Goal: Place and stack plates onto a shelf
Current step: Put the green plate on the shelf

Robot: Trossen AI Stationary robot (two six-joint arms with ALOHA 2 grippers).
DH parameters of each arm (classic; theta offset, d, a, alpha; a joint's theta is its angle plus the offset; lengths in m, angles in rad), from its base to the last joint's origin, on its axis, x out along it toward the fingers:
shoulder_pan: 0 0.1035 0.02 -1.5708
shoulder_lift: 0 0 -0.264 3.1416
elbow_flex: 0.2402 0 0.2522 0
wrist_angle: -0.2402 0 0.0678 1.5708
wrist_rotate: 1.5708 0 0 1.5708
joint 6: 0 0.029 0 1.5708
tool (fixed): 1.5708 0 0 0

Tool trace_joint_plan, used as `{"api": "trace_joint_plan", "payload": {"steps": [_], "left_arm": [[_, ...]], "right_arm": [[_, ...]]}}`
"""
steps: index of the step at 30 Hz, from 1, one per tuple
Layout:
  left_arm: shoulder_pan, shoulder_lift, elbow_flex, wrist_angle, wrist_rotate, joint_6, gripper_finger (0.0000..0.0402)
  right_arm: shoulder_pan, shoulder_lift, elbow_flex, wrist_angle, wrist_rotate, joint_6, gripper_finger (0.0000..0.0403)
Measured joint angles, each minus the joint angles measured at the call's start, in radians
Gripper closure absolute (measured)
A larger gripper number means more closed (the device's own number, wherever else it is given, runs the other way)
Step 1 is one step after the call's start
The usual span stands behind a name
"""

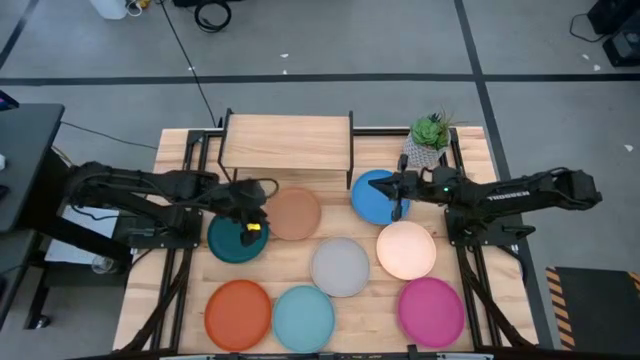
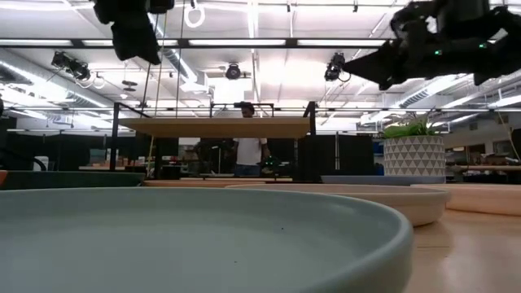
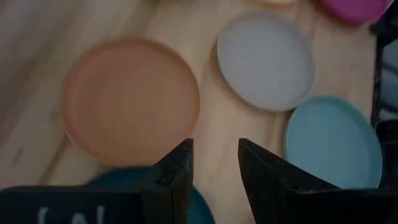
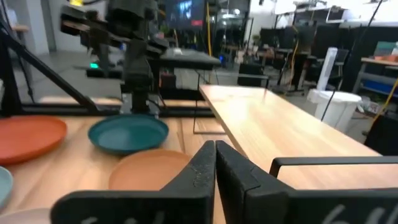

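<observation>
Eight plates lie flat on the slatted tabletop: dark teal (image 1: 232, 243), tan brown (image 1: 295, 214), blue (image 1: 372, 200), grey (image 1: 340, 267), cream (image 1: 406, 250), orange (image 1: 238, 313), light blue (image 1: 303, 318) and magenta (image 1: 431, 311). The shelf (image 1: 290, 143) stands bare at the far edge. My left gripper (image 1: 258, 208) (image 3: 214, 146) hangs open in the air over the dark teal plate's rim, beside the tan brown plate (image 3: 130, 99). My right gripper (image 1: 392, 190) (image 4: 214, 149) is shut and held high over the blue plate, pointing toward the table's left.
A potted plant (image 1: 428, 143) stands at the table's far right corner, just beyond the blue plate. Black frame rails run along both table sides. A person (image 2: 244, 150) stands in the room behind the shelf. In the low view the light blue plate (image 2: 203, 236) fills the foreground.
</observation>
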Motion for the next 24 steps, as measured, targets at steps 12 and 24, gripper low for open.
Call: {"api": "trace_joint_plan", "payload": {"steps": [12,24], "left_arm": [[-0.081,0.205,0.001,-0.132,0.017,-0.335,0.0267],[-0.077,0.444,0.016,-0.109,0.111,-0.555,0.0267]], "right_arm": [[0.008,0.182,0.013,0.125,0.026,-0.014,0.0375],[0.032,0.306,0.012,0.258,0.032,-0.065,0.0379]]}}
